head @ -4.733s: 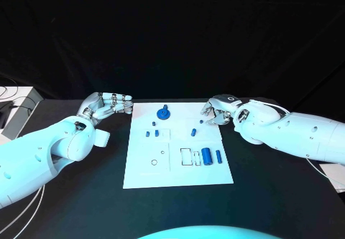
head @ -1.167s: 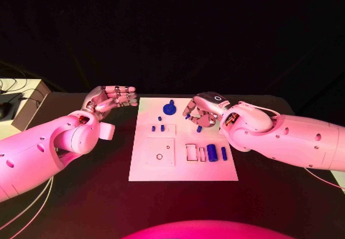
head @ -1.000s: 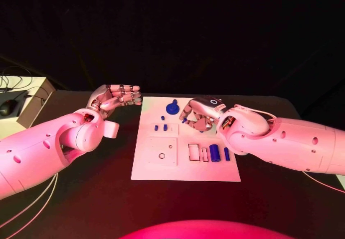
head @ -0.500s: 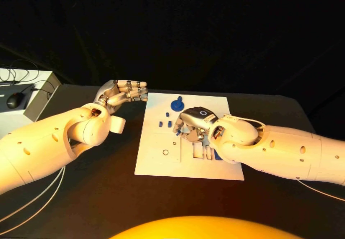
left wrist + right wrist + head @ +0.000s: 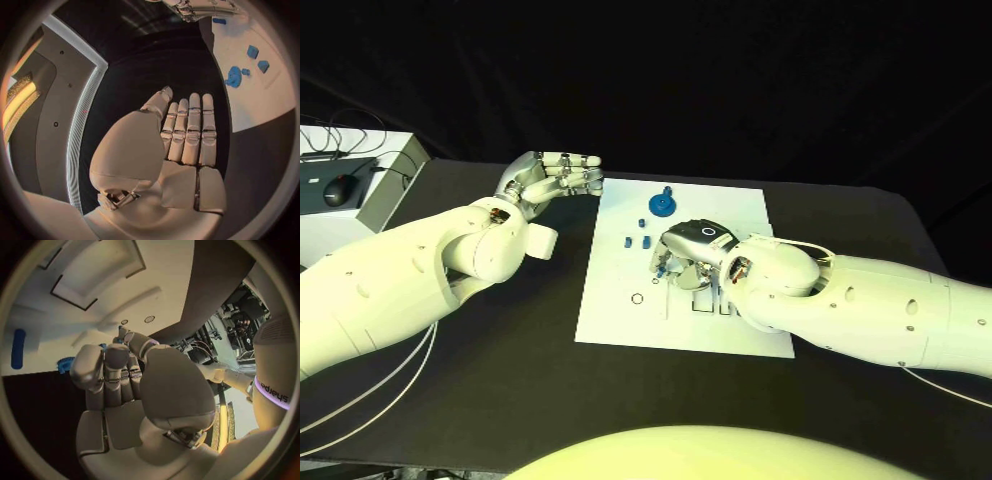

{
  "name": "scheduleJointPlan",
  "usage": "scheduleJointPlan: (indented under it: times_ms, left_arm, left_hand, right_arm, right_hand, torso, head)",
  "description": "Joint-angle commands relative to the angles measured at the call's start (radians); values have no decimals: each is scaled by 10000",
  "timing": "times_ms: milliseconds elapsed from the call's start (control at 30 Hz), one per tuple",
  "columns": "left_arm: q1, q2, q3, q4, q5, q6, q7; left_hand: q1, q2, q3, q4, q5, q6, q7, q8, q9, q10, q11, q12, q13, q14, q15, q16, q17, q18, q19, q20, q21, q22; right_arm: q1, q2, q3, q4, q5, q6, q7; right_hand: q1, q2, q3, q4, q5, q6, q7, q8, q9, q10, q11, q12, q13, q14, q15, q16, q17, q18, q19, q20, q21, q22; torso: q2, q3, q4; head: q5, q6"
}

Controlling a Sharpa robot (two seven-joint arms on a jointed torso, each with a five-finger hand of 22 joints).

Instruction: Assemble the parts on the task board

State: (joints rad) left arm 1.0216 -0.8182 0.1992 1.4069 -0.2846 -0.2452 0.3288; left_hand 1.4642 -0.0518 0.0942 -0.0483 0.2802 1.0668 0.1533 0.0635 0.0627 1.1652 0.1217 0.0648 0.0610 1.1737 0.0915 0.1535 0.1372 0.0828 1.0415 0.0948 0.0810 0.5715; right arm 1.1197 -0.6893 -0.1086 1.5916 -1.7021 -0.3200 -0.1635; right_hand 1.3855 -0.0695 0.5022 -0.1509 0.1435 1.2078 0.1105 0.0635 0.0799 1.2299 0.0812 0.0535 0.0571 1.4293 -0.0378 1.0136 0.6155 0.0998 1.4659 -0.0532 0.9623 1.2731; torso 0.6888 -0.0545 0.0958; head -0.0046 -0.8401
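Black table: right hand is curled over the task board, grip can't be told; left hand is parked empty, fingers closed flat, off its far-left corner.

Black table; white box with mouse

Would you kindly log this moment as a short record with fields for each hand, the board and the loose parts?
left hand: raised off the table beside the board's far corner, fingers together, holding nothing
right hand: over the middle of the board, fingers curled down; any grasp cannot be told
task board: white plate lying flat on the black table
blue gear part: at the board's far end, untouched
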Motion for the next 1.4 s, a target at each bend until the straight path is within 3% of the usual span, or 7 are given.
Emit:
scheduleJointPlan:
  times_ms: [33, 733, 1400]
  left_arm:
    - [2, -7, 9, 32, -15, 104, 20]
    - [4, -92, 9, 64, -35, 115, -12]
    - [4, -154, 9, 103, -52, 126, -41]
  left_hand:
    - [-86, -20, 39, 17, 25, -1, 50, 1, -2, -86, -5, -27, -14, -82, -17, -33, 1, -54, -65, 25, 14, 8]
    - [-89, -24, 27, 27, 24, 4, 45, 3, -1, -91, -2, -23, -13, -89, -11, -40, -1, -47, -55, 36, -16, -11]
    - [-89, -24, 27, 27, 24, 4, 45, 3, -1, -91, -2, -23, -13, -89, -11, -40, -1, -47, -55, 36, -16, -11]
  right_arm:
    - [-32, -5, 1, 111, -182, 199, -46]
    - [-104, 71, 0, -29, -292, 173, -51]
    - [-221, 251, -4, -271, -449, 206, -41]
  right_hand:
    - [13, 124, -8, -75, 47, 51, 40, 13, 2, 347, -231, 62, 39, -53, 3, 70, -25, 143, 652, -67, -28, -8]
    - [-6, 137, -9, -105, 58, 48, 47, 11, -1, 349, -230, 64, 39, -57, 5, 83, -52, 148, 654, -66, -19, 0]
    - [-24, 139, -8, -132, 78, 42, 52, 11, -3, 341, -225, 63, 39, -63, 8, 97, -77, 154, 652, -61, -37, -6]
  torso:
    - [-7, 3, -7]
    - [-15, -14, -2]
    - [-16, -1, -3]
  head:
    - [36, -48]
    - [6, -171]
    - [-3, -231]
